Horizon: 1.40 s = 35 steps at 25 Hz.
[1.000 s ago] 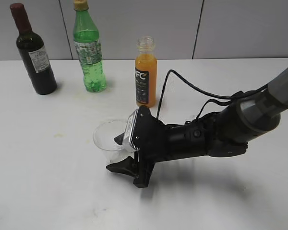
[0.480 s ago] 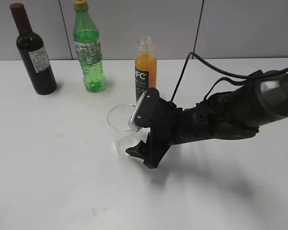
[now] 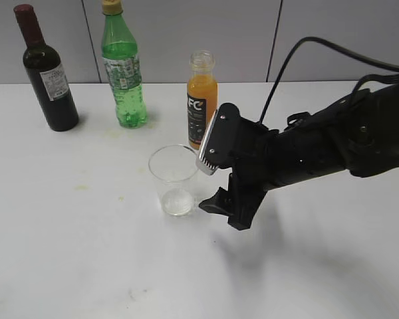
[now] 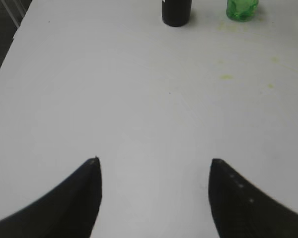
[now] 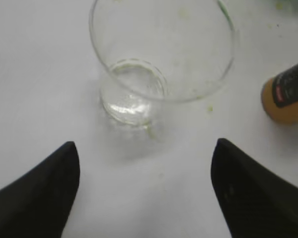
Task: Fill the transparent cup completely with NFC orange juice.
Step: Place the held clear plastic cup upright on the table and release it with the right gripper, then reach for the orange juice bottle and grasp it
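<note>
Cup (image 3: 173,179): clear thin plastic, upright and empty on the table (image 3: 66,232), mid-front. Judged light, flexible-walled and easy to tip or crush; best left standing.

Juice bottle (image 3: 202,101): uncapped, black-labelled, nearly full of orange liquid, standing just behind and right of the cup, apart from it. Judged moderately heavy, stiff, smooth-sided and liable to spill; hold was best taken around the labelled middle, kept upright until over the cup.

Right gripper (image 5: 144,163): jaws stood wide and empty, just beside the cup, not touching it.

Left gripper (image 4: 154,168): jaws fairly wide, holding nothing, over bare table.

Wine bottle (image 3: 46,73) and green bottle (image 3: 123,70): at the back left, not needed.
</note>
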### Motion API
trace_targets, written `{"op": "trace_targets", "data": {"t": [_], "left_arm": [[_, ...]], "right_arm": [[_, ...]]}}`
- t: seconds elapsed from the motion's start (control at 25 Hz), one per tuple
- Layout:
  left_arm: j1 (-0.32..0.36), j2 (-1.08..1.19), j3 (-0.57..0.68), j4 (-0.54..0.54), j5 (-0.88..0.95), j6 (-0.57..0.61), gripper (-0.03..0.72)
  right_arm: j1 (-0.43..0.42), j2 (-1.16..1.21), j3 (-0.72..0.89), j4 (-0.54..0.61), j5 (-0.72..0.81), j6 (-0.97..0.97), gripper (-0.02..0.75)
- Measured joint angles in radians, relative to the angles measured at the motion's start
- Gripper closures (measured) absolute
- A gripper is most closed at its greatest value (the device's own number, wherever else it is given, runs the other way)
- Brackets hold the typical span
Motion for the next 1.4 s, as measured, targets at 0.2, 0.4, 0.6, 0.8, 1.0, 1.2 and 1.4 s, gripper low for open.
{"op": "trace_targets", "data": {"t": [0.2,0.4,0.6,0.8,1.0,1.2,1.4], "left_arm": [[0.0,0.0,0.0,0.0,0.0,0.0,0.167],[0.0,0.0,0.0,0.0,0.0,0.0,0.167],[0.0,0.0,0.0,0.0,0.0,0.0,0.167],[0.0,0.0,0.0,0.0,0.0,0.0,0.167],[0.0,0.0,0.0,0.0,0.0,0.0,0.167],[0.0,0.0,0.0,0.0,0.0,0.0,0.167],[0.0,0.0,0.0,0.0,0.0,0.0,0.167]], "right_arm": [[-0.071,-0.125,0.037,-0.071,0.018,0.148,0.113],[-0.169,-0.252,0.038,-0.076,0.141,0.353,0.126],[-0.205,-0.329,0.03,-0.011,0.453,0.419,0.172],[-0.205,-0.335,-0.083,0.479,0.65,0.092,0.215],[-0.246,-0.264,-0.355,1.078,1.017,-0.586,0.219],[-0.39,-0.117,-0.667,1.624,1.459,-1.018,0.219],[-0.453,-0.097,-0.788,1.742,1.556,-1.077,0.22]]}}
